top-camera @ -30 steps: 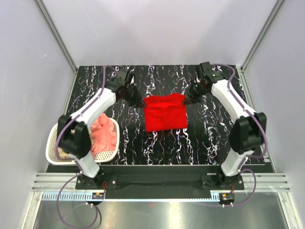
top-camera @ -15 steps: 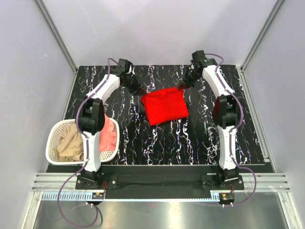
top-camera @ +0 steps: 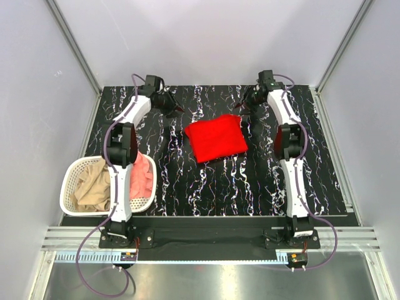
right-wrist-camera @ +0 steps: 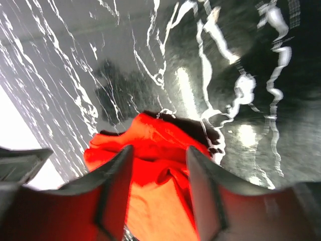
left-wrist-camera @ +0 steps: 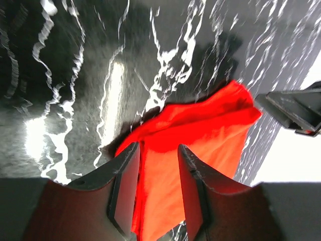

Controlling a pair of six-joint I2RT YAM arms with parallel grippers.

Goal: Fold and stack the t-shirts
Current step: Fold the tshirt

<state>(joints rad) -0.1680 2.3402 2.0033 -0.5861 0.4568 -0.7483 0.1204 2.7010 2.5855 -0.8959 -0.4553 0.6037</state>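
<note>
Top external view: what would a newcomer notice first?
The bright red t-shirt, folded near the middle of the black marbled table. Then the left gripper and right gripper, both open, near its far corners, and the white basket holding a tan shirt and a pink shirt at the near left.

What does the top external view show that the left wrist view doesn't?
Only the top external view shows the white basket at the table's near left corner, holding a tan shirt and a salmon-pink shirt. Only the left wrist view shows the left gripper up close, its jaws parted with nothing clamped between them. Both show the folded red t-shirt lying on the black marbled table.
</note>
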